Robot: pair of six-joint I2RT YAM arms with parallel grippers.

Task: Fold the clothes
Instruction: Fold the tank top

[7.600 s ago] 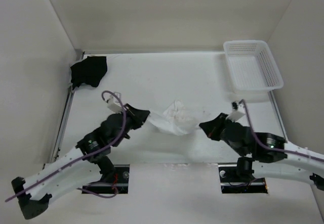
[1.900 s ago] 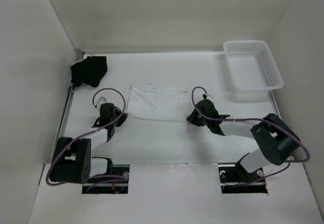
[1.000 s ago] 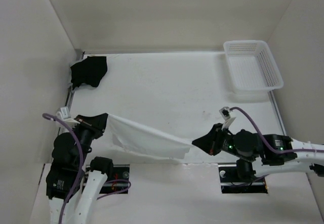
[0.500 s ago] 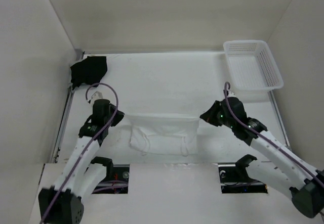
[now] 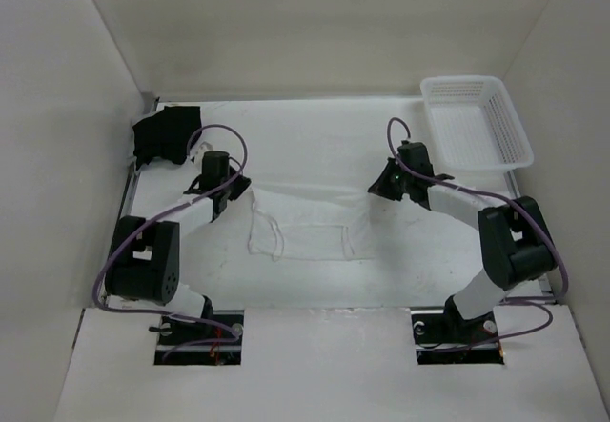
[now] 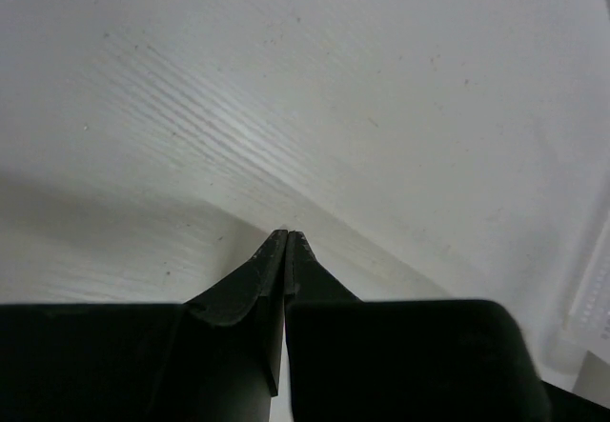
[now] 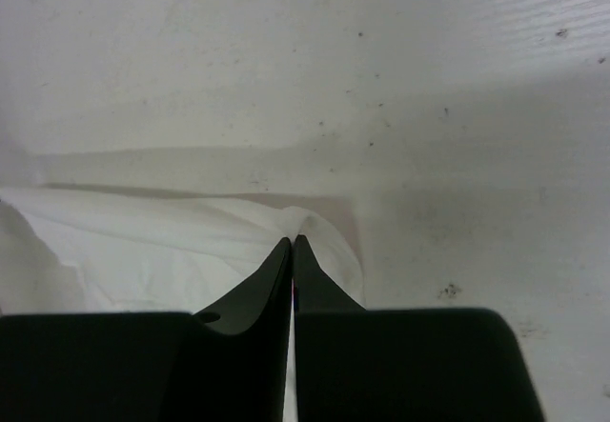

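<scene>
From above, the white garment (image 5: pixel 305 224) is seen spread on the counter (image 5: pixel 315 146) between the arms, its far corners pinched by the closed left claw (image 5: pixel 244 189) and right claw (image 5: pixel 375 190). The right pinch is shown plainly in its wrist view; in the left wrist view cloth cannot be told from counter

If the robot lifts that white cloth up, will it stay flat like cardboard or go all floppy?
Probably floppy: the thin white fabric garment lies in soft wrinkles between the left gripper and right gripper. Likely light too, since two fingertip pinches seem to hold its corners. Its dangling string ties would probably swing about.
</scene>
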